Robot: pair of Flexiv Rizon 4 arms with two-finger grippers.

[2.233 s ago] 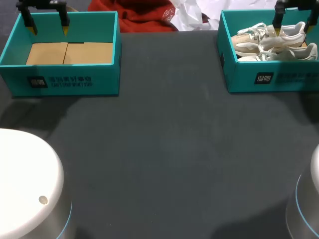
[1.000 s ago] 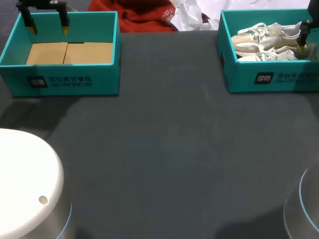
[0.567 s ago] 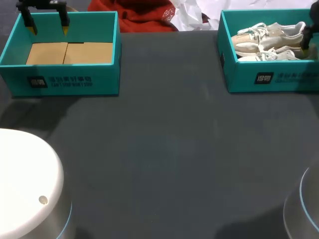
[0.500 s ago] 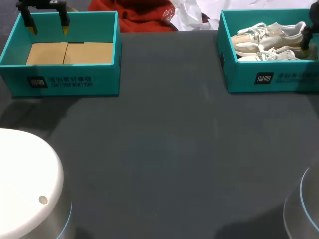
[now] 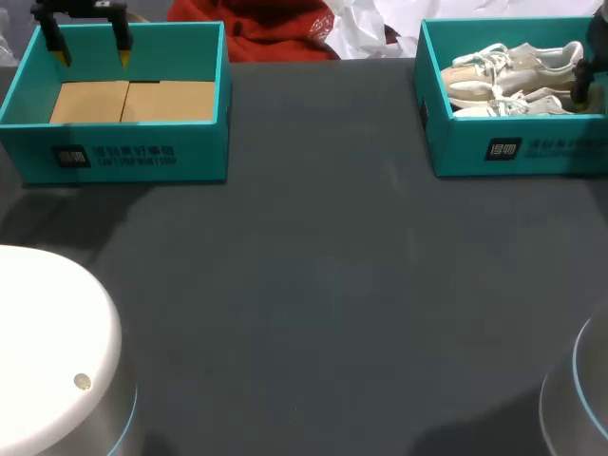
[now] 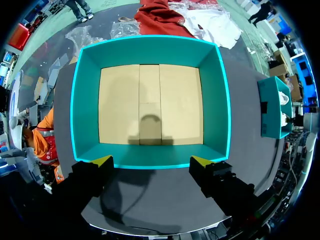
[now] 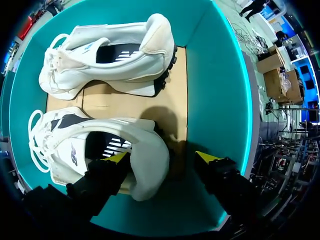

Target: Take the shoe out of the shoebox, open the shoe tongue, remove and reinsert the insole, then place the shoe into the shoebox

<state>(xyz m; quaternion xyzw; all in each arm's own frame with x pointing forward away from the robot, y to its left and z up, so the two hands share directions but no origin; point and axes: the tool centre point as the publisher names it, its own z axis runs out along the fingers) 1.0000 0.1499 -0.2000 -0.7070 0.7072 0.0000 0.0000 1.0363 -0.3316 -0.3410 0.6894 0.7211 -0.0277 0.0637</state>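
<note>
Two white sneakers lie in the teal shoebox [image 5: 513, 152] at the table's back right. The far shoe [image 7: 115, 55] lies on its side; the near shoe [image 7: 80, 145] has its opening facing up. My right gripper [image 7: 162, 157] stands open inside this shoebox [image 7: 220, 75], astride the near shoe's heel: one finger in the shoe's opening, the other outside with a gap to the heel. In the head view this gripper [image 5: 584, 85] is at the box's right end. My left gripper [image 5: 87, 46] hangs open over the empty teal box [image 5: 123, 157], its fingertips [image 6: 102, 161] above the near wall.
The empty box [image 6: 150, 50] has a bare cardboard floor. A red cloth [image 5: 271, 24] and white wrapping [image 5: 366, 24] lie along the back edge. The arms' white bases [image 5: 47, 351] stand at the front corners. Dark tabletop [image 5: 323, 266] stretches between the boxes.
My right gripper has moved right from above the far shoe, down to the near shoe's heel, its fingers narrowing a little. The left arm has stayed still.
</note>
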